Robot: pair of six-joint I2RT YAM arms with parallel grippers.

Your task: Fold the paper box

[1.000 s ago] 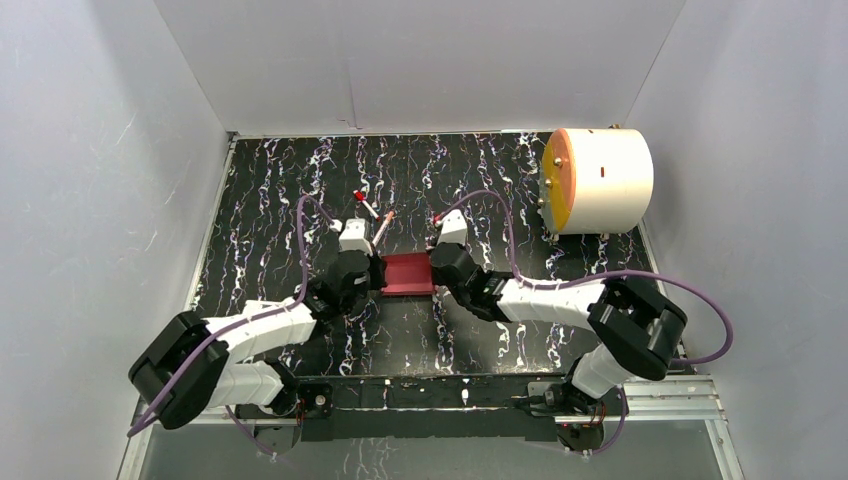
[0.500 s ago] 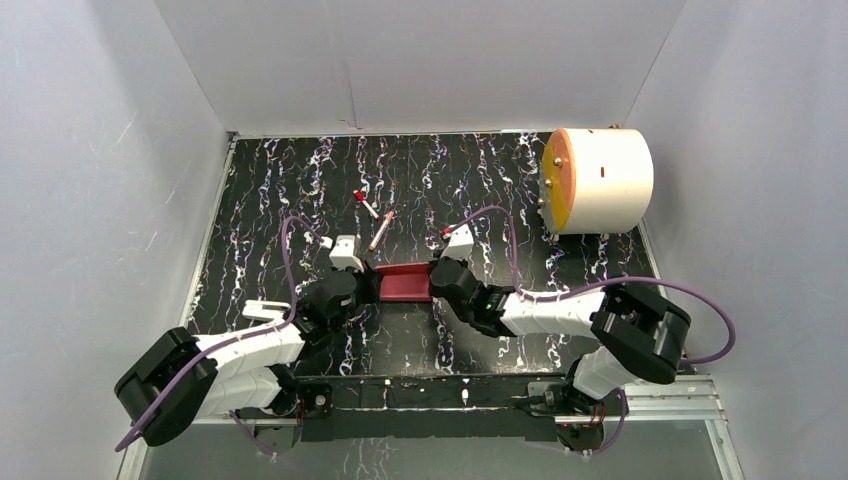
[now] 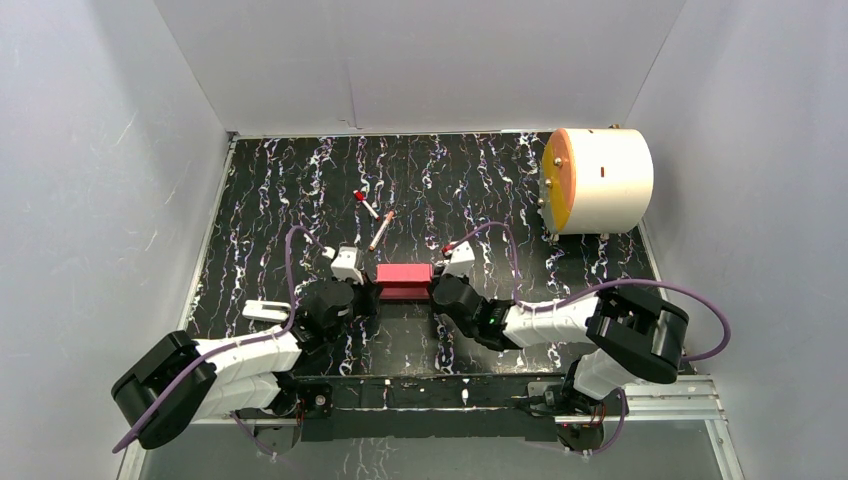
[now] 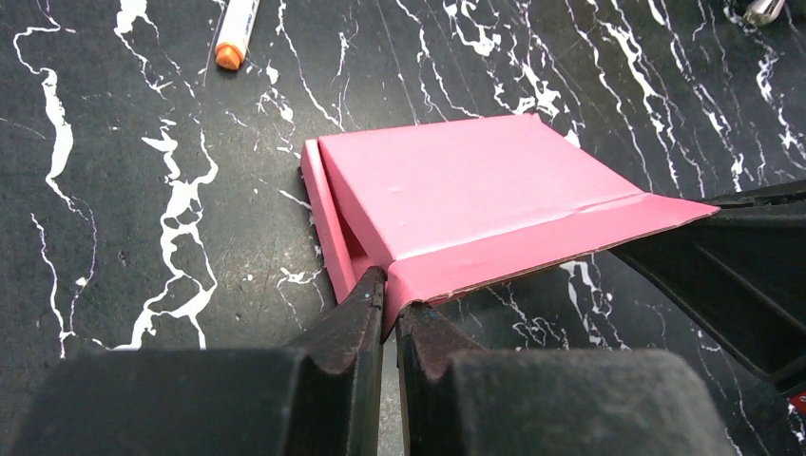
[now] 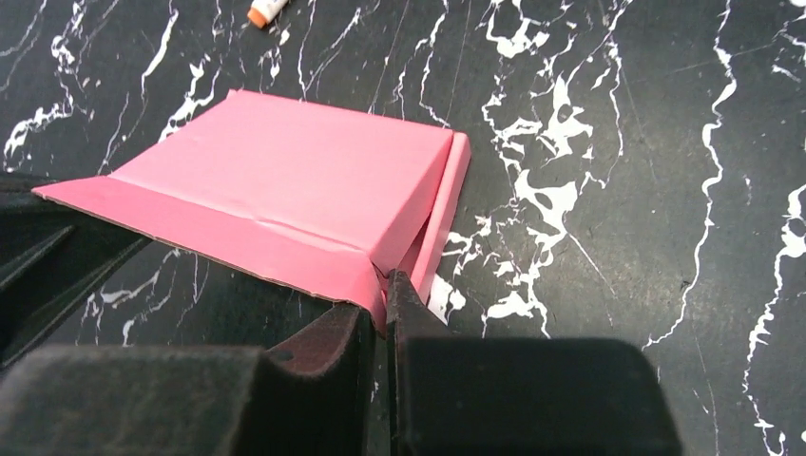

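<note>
Paper box [image 3: 404,278]: lies on the black marbled table [image 3: 270,200], near the middle of its near half, directly between the two grippers. It is partly folded. The wrist views show a flat pink top panel, a narrow strip turned up at each short end, and a long flap along the near edge lifted off the table.

Left gripper [image 4: 388,302]: jaws pressed together on the left corner of that near flap, with the card edge nipped between the fingertips.

Right gripper [image 5: 382,296]: jaws drawn close on the right corner of the same flap, pinching the card.

Two thin pens [image 3: 381,229] lie on the table just beyond the box, apart from it. A large white cylinder [image 3: 610,180] with an orange face stands at the far right corner, well apart from the box.
</note>
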